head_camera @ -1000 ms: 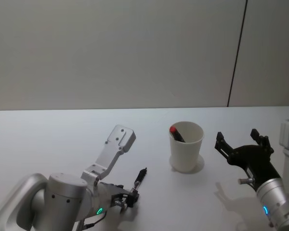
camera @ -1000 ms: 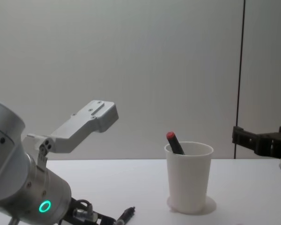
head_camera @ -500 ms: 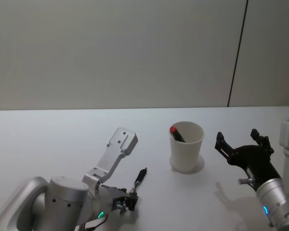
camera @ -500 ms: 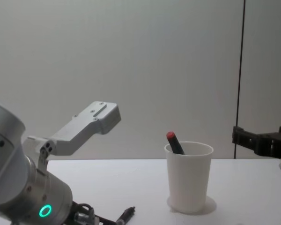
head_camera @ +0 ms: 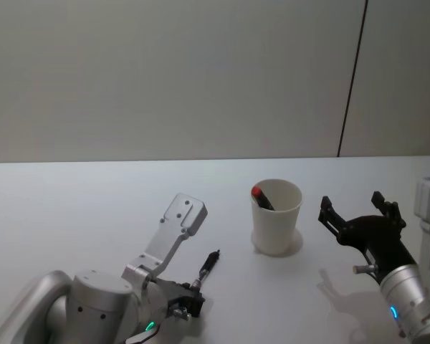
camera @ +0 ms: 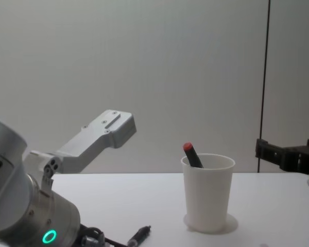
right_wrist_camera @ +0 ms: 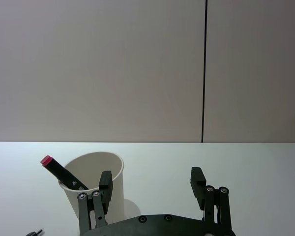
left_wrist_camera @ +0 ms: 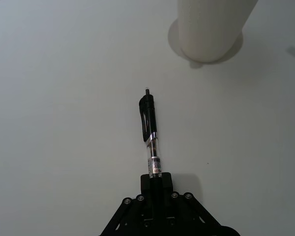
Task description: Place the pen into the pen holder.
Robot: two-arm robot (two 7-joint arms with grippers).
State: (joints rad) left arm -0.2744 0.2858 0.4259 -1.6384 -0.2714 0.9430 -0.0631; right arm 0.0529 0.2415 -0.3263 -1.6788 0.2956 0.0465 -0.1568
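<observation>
My left gripper (left_wrist_camera: 155, 178) is shut on the writing end of the pen (left_wrist_camera: 149, 129), a clear barrel with a black back section. The pen lies low over the white table, its push-button end pointing towards the pen holder (left_wrist_camera: 212, 25). From the head view, the pen (head_camera: 209, 265) juts out of the left gripper (head_camera: 194, 292), left of and nearer than the white paper cup pen holder (head_camera: 276, 218). A red-capped marker (head_camera: 261, 196) leans inside the cup. My right gripper (head_camera: 358, 215) hovers open just right of the cup, also visible as the right gripper (right_wrist_camera: 151, 184).
The white table (head_camera: 72, 208) stretches bare to the left and behind the cup. A grey wall with a dark vertical seam (head_camera: 350, 79) stands behind. The left arm's white link (camera: 95, 139) rises over the table's left side.
The left arm's links have shifted slightly right and lower. The pen stays in almost the same spot, now gripped. The right gripper and cup have not moved.
</observation>
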